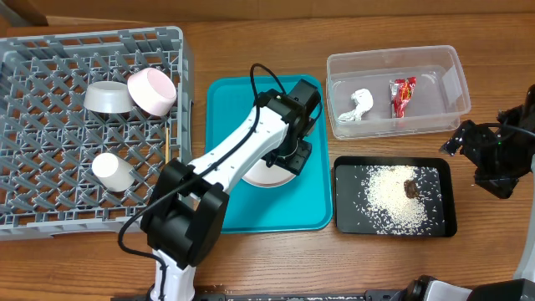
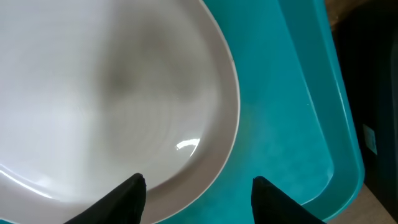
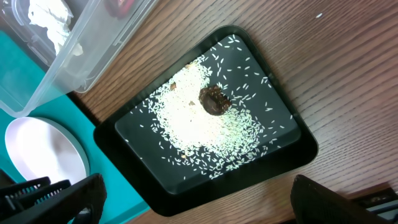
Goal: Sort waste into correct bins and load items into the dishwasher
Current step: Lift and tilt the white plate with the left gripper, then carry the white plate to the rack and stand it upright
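White plate (image 2: 93, 93), on teal tray (image 2: 286, 124): rim is shown closely by left wrist view, largely hidden overhead. Left pincer (image 2: 198, 190) is spread astride that rim, nothing pinched. Right pincer (image 3: 198, 190) is held wide, empty.

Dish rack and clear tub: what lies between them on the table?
The teal tray, carrying the white plate, fills that stretch, and the left arm reaches over it. The overhead view shows this.

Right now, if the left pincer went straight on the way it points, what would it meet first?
Probably the rim of the white plate, lying straight ahead of the left pincer on the teal tray; depth is unclear.
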